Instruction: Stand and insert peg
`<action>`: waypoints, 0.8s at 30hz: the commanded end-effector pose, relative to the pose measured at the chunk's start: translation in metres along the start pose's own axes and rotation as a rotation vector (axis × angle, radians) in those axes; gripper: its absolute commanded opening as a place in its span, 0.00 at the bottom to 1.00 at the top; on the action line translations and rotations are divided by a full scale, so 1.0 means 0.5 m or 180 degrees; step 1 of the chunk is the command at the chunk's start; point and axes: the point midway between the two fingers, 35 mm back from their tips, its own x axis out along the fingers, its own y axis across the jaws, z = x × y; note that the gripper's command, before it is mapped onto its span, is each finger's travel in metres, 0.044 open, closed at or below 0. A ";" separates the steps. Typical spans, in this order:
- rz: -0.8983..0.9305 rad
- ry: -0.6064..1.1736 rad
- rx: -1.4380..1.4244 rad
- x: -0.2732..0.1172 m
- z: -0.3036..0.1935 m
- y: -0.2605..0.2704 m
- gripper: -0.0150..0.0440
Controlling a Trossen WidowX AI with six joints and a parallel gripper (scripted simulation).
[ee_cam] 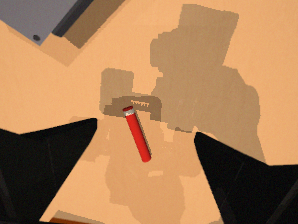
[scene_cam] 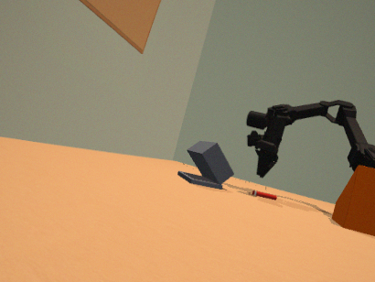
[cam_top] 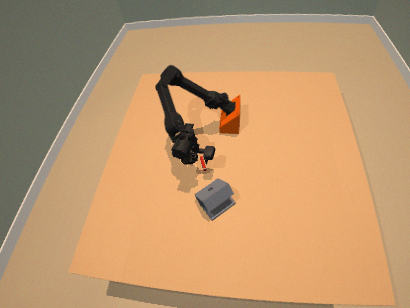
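Note:
The red peg (cam_top: 203,163) (scene_cam: 266,195) (ee_cam: 138,136) lies flat on the table, with its white band near the end toward the sloped panel. The grey sloped panel (cam_top: 215,201) (scene_cam: 212,162) (ee_cam: 37,17) stands close by; its hole (cam_top: 210,189) shows as a dark spot in the face in the top view. My gripper (scene_cam: 262,175) (ee_cam: 146,129) is open and empty, pointing down and clearly above the table. In the wrist view the peg appears between the two spread fingertips, below them. In the top view the fingertips are hard to make out.
An orange wedge-shaped block (cam_top: 230,125) (scene_cam: 358,201) stands by the arm's base, away from the peg. The panel has a low foot plate (scene_cam: 198,180) on its side away from the peg. The arm's shadow falls around the peg.

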 end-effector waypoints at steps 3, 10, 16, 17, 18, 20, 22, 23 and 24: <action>-0.0098 0.0142 -0.0697 -0.015 -0.002 0.032 1.00; -0.0208 0.0297 -0.1415 -0.031 -0.007 0.061 1.00; -0.0219 0.0311 -0.1484 -0.033 -0.007 0.064 1.00; -0.0219 0.0311 -0.1484 -0.033 -0.007 0.064 1.00; -0.0219 0.0311 -0.1484 -0.033 -0.007 0.064 1.00; -0.0219 0.0311 -0.1484 -0.033 -0.007 0.064 1.00; -0.0218 0.0311 -0.1484 -0.028 -0.007 0.064 1.00; -0.0217 0.0311 -0.1484 -0.025 -0.007 0.064 1.00; -0.0217 0.0311 -0.1484 -0.022 -0.007 0.063 1.00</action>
